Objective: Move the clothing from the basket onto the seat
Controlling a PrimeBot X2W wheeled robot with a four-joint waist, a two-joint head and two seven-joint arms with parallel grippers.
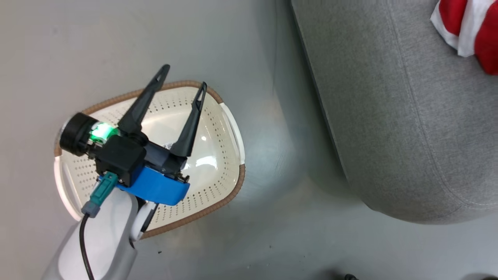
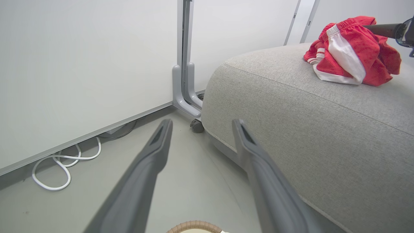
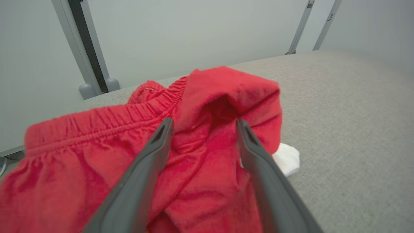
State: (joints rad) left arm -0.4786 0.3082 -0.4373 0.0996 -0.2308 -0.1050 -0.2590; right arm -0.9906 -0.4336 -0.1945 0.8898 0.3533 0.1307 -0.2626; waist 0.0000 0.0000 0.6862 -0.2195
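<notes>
The clothing is a red bundle with white stripes, lying on top of the grey seat at the head view's upper right. My right gripper is open just above the clothing, a fold of red cloth lying between its spread fingers on the seat. My left gripper hangs open over the cream basket, whose visible inside is bare perforated plastic. From the left wrist, my left gripper points past the basket rim toward the seat and the clothing.
The basket stands on the grey floor, a short gap left of the seat's rounded corner. A white partition on a grey post with a caster stands behind. A white cable loops along its foot.
</notes>
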